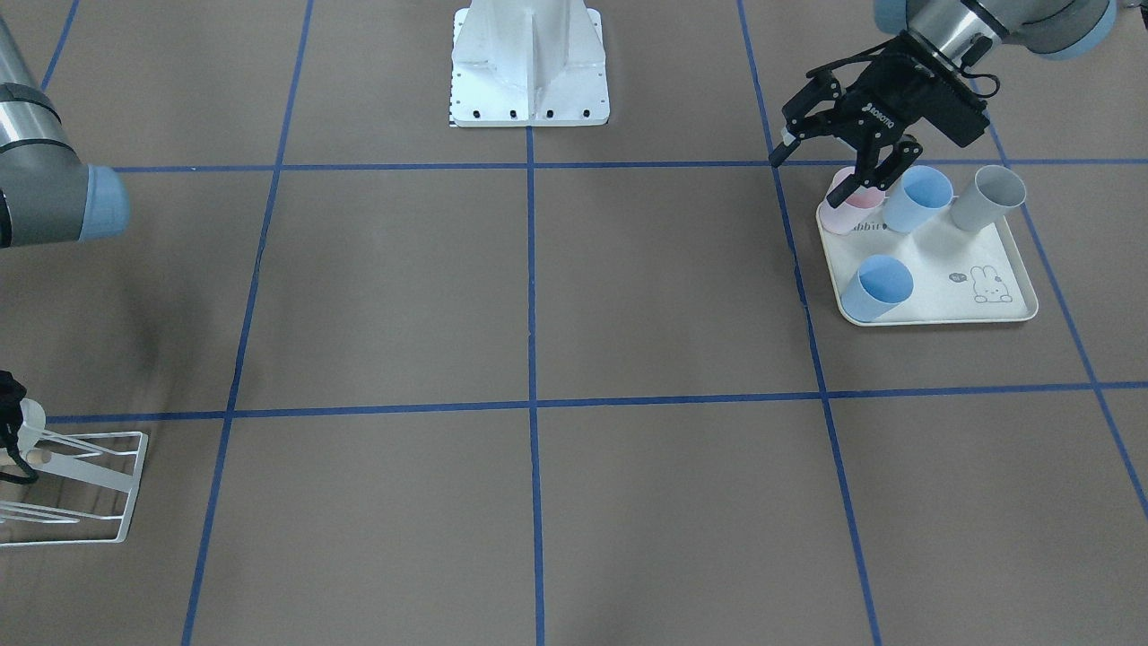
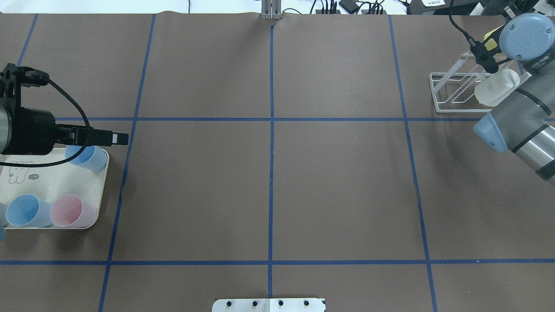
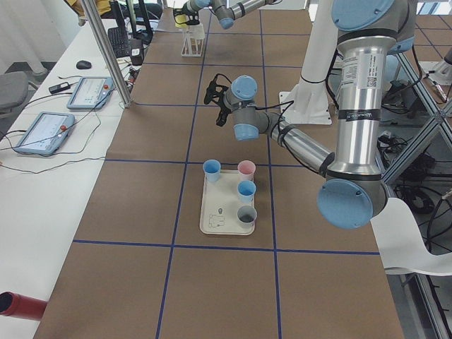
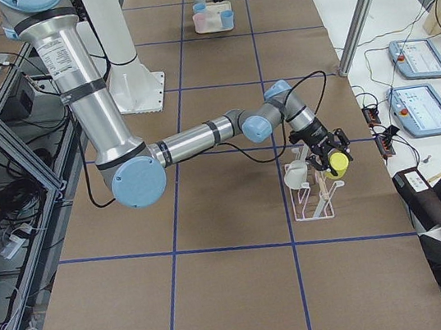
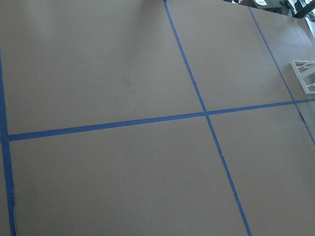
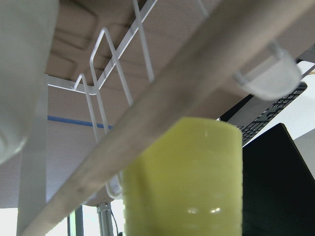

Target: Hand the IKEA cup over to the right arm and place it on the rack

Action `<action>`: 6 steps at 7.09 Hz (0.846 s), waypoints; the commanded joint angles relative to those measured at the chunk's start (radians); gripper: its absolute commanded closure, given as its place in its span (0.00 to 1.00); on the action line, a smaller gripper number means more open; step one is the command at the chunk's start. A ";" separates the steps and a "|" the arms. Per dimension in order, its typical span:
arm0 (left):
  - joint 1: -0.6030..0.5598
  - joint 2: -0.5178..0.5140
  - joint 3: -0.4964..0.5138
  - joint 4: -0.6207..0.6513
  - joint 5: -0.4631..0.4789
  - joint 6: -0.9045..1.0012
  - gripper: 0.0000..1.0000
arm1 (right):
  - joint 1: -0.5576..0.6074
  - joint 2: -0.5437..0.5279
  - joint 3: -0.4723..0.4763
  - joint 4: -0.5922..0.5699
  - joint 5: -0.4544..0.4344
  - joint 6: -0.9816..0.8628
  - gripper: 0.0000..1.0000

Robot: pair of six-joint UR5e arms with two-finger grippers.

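The IKEA cup (image 4: 337,163) is yellow and sits at the top of the white wire rack (image 4: 313,201), just under its wooden dowel (image 6: 162,98). The right wrist view shows that cup (image 6: 182,182) close up. My right gripper (image 4: 327,157) is opening around it at the rack (image 2: 451,93). A white cup (image 2: 496,89) hangs on the rack beside it. My left gripper (image 1: 830,163) stands open and holds nothing. It hovers high over bare table beside the rabbit-print tray (image 1: 951,301), which holds a pink cup (image 1: 847,211).
The tray also holds a blue cup (image 1: 919,197), a grey cup (image 1: 987,197) and a second blue cup (image 1: 879,287). The robot's white base (image 1: 529,67) stands at the table's middle edge. Blue tape lines divide the brown table top.
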 commanded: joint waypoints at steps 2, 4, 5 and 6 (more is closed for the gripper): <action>0.000 0.000 0.000 0.000 0.000 0.000 0.00 | 0.000 0.001 0.003 0.000 0.000 0.001 0.01; -0.003 0.004 -0.003 0.001 0.000 0.006 0.00 | 0.000 0.000 0.066 -0.006 0.011 0.039 0.01; -0.008 0.014 -0.008 0.003 0.000 0.015 0.00 | 0.000 -0.011 0.103 -0.014 0.043 0.143 0.01; -0.014 0.037 -0.009 0.005 -0.002 0.074 0.00 | 0.000 -0.058 0.173 -0.015 0.111 0.272 0.01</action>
